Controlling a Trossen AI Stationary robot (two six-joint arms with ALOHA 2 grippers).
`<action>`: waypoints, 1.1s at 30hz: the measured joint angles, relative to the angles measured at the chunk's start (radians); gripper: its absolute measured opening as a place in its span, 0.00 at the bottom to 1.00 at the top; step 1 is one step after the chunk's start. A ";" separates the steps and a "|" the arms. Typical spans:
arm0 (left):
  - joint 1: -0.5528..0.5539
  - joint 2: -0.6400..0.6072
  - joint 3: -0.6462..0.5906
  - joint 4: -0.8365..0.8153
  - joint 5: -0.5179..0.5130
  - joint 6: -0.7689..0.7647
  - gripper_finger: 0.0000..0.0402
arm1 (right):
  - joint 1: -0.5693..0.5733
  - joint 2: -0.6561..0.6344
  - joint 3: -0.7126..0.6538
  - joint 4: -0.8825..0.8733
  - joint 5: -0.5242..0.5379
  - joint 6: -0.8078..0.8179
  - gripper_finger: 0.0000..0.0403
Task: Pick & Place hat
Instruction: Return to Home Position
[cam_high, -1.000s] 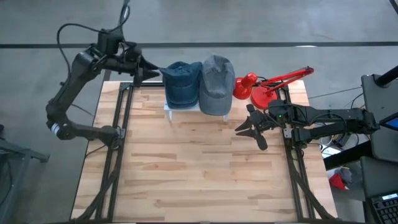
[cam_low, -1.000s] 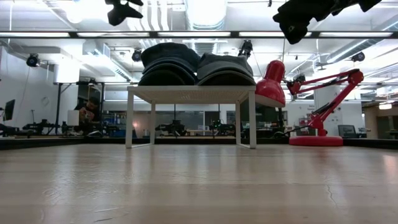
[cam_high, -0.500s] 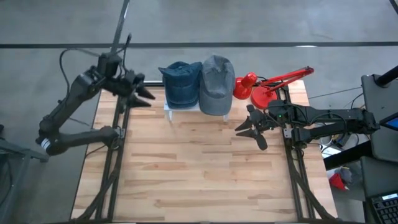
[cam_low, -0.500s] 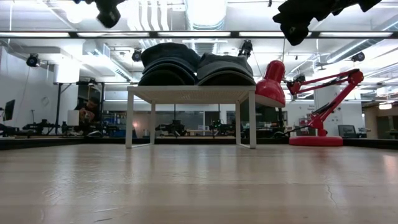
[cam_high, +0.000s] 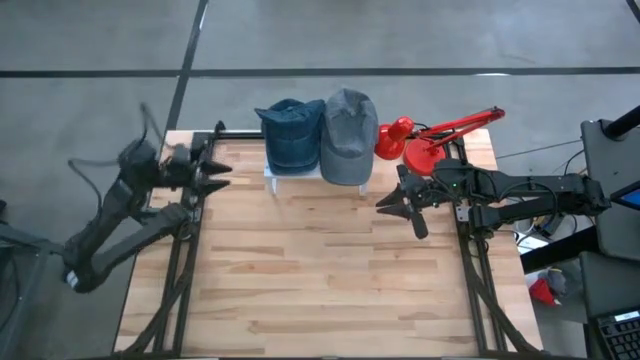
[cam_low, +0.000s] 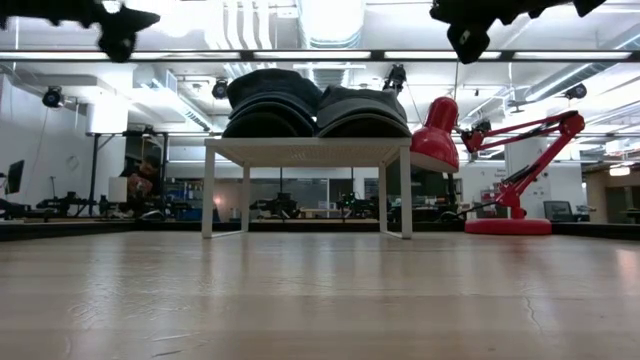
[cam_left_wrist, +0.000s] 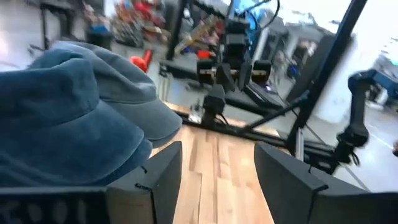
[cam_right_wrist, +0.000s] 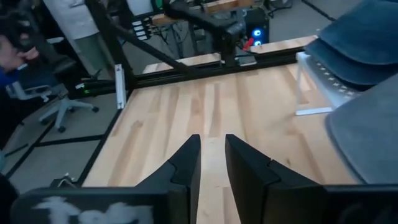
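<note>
High view: the left gripper (cam_high: 222, 174) has pulled back from the upper-left corner by the caps, where it was a second ago, and now sits over the table's (cam_high: 320, 290) left edge rail, lower in the frame and clear of the shelf (cam_high: 271, 178). The right gripper (cam_high: 402, 208) has barely shifted. It hangs at the right edge, just below the red lamp (cam_high: 425, 145).

In the left wrist view the left fingers (cam_left_wrist: 163, 177) stand wide apart, with only bare wood showing between them. In the right wrist view the right fingers (cam_right_wrist: 186, 163) leave a narrow slit and hold nothing. Neither gripper touches anything.

The blue caps (cam_high: 292, 135) lie stacked on the left half of the white shelf at the top centre of the table. A grey cap (cam_high: 348, 135) lies touching them on the right half, its brim hanging over the shelf's front edge.

In the low view both grippers are up at the top corners of the frame, above cap height. The wood in front of the shelf lies open from rail to rail. The lamp stands just beside the shelf's right end, between it and the right arm.
</note>
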 joint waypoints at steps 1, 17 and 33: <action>0.000 -0.034 -0.029 0.004 -0.014 -0.020 0.50 | 0.000 0.000 0.000 -0.001 0.008 0.001 0.17; -0.050 -0.187 -0.452 0.620 -0.109 -0.266 0.50 | -0.002 0.000 0.000 0.041 0.101 0.003 0.22; -0.588 -0.117 -0.514 0.628 -0.655 -0.105 0.50 | -0.003 0.000 0.000 0.052 0.104 -0.001 0.18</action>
